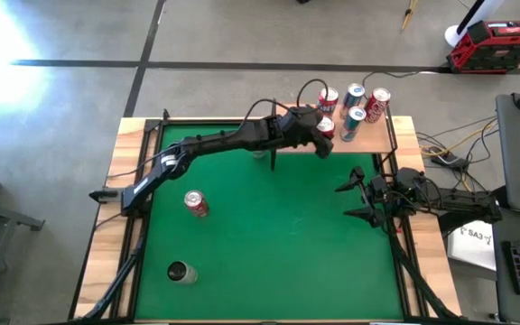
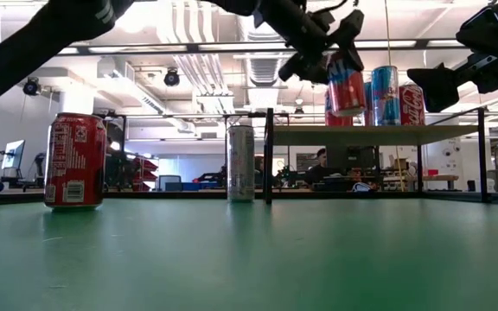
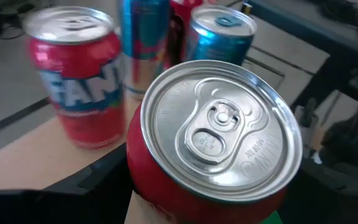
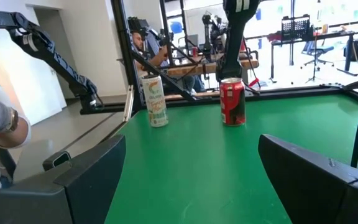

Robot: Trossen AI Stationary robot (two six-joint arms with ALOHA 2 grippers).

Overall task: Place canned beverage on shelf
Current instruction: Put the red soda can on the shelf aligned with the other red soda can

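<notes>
My left gripper [image 1: 323, 137] reaches to the table's far right and is shut on a red can [image 2: 346, 86], whose silver top fills the left wrist view [image 3: 219, 134]. The can hangs just above the left end of the shelf [image 1: 382, 137], a light-wood board on black rails [image 2: 361, 131]. Several cans [image 1: 355, 95] stand upright on the board. My right gripper [image 1: 357, 194] waits open over the mat's right edge, empty; both its fingers show in its wrist view [image 4: 185, 180]. My left gripper pinches the red can's side wall near its top [image 2: 339, 62] between its two fingers. It comes slanting down from the table's left. The can hangs below the fingers, slightly tilted and clear of the shelf board. One dark finger [image 3: 86, 183] shows beside the can.
A red can [image 1: 196, 203] and a pale slim can [image 1: 181, 272] stand on the green mat [image 1: 278, 235] at the left. Black shelf posts [image 2: 269, 155] rise at the mat's far right. People sit beyond the table [image 4: 143, 43].
</notes>
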